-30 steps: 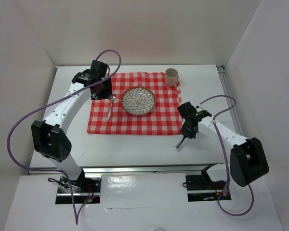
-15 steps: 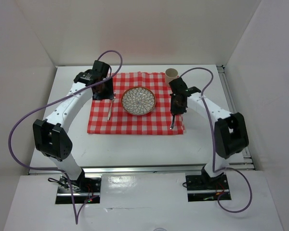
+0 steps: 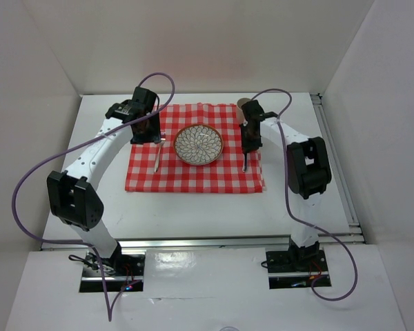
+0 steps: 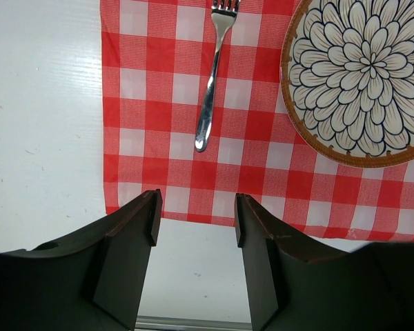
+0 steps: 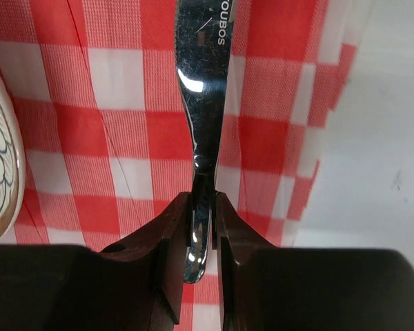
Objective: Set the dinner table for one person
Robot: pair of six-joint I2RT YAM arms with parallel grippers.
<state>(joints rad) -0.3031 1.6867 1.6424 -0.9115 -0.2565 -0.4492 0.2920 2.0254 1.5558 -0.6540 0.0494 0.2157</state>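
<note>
The right gripper [image 5: 201, 207] pinches a knife [image 5: 201, 103] by one end over the cloth [image 5: 124, 131], right of the plate [image 3: 199, 144] on the table [image 3: 193, 207]. The stiff, slick steel likely needs that firm hold. The left gripper [image 4: 196, 210] hangs open, empty.

The right gripper [image 3: 248, 138], clamped on the knife [image 3: 245, 163], has travelled from well right of the plate [image 3: 199, 144] to just right of the plate. Its arm now partly covers the cup [image 3: 242, 103].
</note>
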